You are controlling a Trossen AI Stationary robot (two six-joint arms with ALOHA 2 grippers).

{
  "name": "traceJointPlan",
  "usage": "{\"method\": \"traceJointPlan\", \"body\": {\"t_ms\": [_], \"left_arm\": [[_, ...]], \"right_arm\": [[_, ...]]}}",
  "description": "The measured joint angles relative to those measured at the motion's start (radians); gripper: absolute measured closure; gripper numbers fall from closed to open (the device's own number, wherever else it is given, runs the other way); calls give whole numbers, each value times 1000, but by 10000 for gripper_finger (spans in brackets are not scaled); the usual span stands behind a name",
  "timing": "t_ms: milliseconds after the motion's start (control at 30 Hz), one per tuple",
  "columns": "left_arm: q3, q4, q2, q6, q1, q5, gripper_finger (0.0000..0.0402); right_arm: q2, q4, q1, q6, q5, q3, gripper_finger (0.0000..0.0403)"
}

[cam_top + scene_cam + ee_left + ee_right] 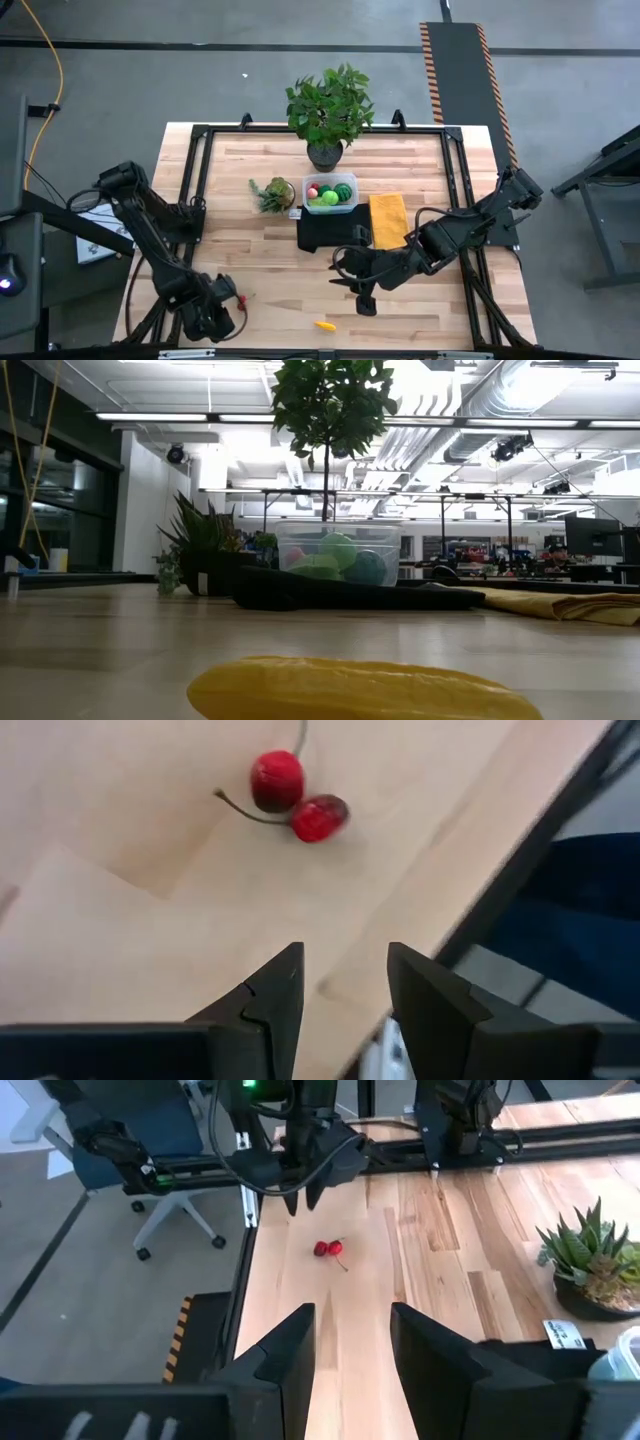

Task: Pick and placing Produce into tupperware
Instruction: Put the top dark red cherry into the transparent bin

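Half the yellow piece [365,690] is cut off in low view.

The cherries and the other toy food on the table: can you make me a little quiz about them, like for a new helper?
1. True or false: the cherries are already inside the tupperware.
2. Which pincer is nearer the cherries? A left pincer B right pincer
3. Fill in: the tupperware sits on a ___ cloth.

Key: 1 false, they lie on the bare table. 2 A, open and empty. 3 black; the yellow cloth lies beside it.
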Motion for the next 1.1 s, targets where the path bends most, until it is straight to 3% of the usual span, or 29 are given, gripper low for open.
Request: {"method": "traceJointPlan", "body": {"t_ms": [367, 600, 1100], "left_arm": [[0, 0, 91, 75, 0, -25, 268], [0, -3, 97, 92, -1, -147, 268], [0, 1, 97, 414, -1, -193, 268]], "right_arm": [[0, -37, 0, 11, 3, 0, 279], [0, -36, 0, 12, 11, 0, 279], [0, -36, 0, 20, 29, 0, 279]]}}
